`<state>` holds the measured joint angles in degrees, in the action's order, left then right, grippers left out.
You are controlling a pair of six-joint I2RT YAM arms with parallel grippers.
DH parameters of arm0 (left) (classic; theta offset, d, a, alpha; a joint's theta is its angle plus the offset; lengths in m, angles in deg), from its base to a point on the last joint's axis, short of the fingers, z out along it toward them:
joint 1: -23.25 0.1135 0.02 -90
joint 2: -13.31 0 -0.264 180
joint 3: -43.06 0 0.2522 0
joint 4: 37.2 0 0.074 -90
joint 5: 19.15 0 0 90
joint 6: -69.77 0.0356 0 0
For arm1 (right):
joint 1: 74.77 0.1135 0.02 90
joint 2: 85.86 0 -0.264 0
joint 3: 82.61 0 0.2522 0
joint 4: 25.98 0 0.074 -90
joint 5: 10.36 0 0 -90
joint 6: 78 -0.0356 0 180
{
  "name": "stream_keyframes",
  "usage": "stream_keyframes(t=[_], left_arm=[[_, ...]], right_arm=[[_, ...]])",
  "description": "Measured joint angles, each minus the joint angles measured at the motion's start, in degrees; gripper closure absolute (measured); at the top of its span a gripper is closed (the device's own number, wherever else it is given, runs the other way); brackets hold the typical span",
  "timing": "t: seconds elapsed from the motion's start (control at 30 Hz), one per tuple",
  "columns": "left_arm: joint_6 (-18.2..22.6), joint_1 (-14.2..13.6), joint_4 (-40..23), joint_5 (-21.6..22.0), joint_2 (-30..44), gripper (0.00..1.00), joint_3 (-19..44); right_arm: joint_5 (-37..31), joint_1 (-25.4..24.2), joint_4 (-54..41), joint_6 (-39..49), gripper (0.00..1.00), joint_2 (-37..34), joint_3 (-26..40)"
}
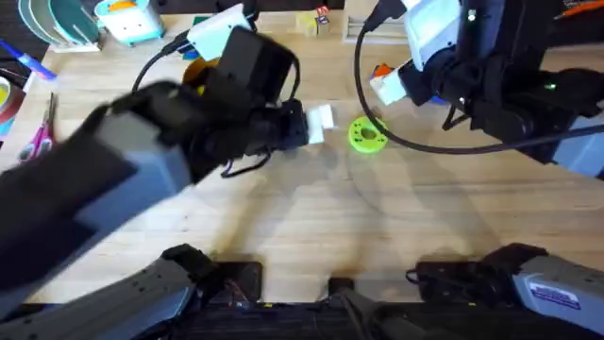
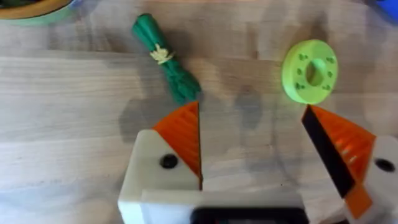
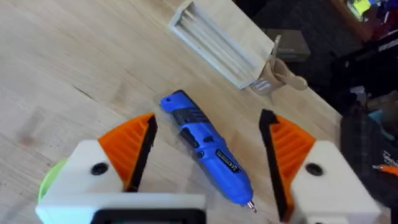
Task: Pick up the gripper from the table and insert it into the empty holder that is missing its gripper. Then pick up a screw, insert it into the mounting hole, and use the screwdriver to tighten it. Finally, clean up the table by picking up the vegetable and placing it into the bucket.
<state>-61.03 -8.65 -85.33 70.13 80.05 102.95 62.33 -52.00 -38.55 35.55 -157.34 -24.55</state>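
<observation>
The vegetable (image 2: 165, 59), dark green with a pale tie, lies on the table (image 1: 311, 217) just beyond my left gripper (image 2: 252, 113). That gripper is open and hangs above the bare wood, both its white mounts carrying orange ribbed pads (image 2: 183, 134). The bucket (image 2: 31, 9) shows as a rim at the view's corner. In the overhead view the left gripper (image 1: 319, 123) sits mid-table. The blue screwdriver (image 3: 208, 149) lies on the table below my right gripper (image 3: 208, 119), which is open and straddles it from above. The right gripper (image 1: 385, 83) is at the back right. The loose gripper, holder and screw are out of view.
A round lime-green disc (image 1: 366, 134) lies between the two grippers, close to the left one (image 2: 310, 70). A pale wooden tray (image 3: 217, 43) stands beyond the screwdriver. Scissors (image 1: 40, 137) and stacked plates (image 1: 57, 24) sit at the far left.
</observation>
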Motion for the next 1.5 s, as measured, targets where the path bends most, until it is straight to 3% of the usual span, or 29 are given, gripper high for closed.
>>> stream_keyframes(t=[0.13,0.33,0.53,0.87,1.03,1.13,1.23,1.3,1.5], left_arm=[[-4.3,2.7,-7.8,3.4,8.1,0.008,7.3],[-7.6,6.2,-7.6,5.3,16.6,0.008,12.3],[-11.7,6.3,-8.0,5.3,22.3,0.008,12.4],[-13.1,6.5,-6.9,6.9,29.4,0.059,12.4],[-13.3,6.5,-6.1,7.7,29.5,0.196,12.4],[-13.7,6.6,-5.7,7.9,29.6,0.504,12.4],[-13.7,6.6,-5.7,7.9,29.6,0.923,12.5],[-13.7,6.6,-5.7,7.9,29.6,0.983,12.5],[-13.7,6.6,-8.2,6.8,29.6,0.978,13.7]], right_arm=[[0.0,0.0,0.0,0.0,0.007,0.0,0.0],[0.0,0.0,0.0,0.0,0.007,0.0,0.0],[0.0,0.0,0.0,0.0,0.009,0.0,0.0],[0.0,0.0,0.0,0.0,0.007,0.0,0.0],[0.0,0.0,0.0,0.0,0.007,0.0,0.0],[0.0,0.0,0.0,0.0,0.007,0.0,0.0],[0.0,0.0,0.0,0.0,0.008,0.0,0.0],[0.0,0.0,0.0,0.0,0.008,0.0,0.0],[0.0,0.0,0.0,0.0,0.007,0.0,0.0]])
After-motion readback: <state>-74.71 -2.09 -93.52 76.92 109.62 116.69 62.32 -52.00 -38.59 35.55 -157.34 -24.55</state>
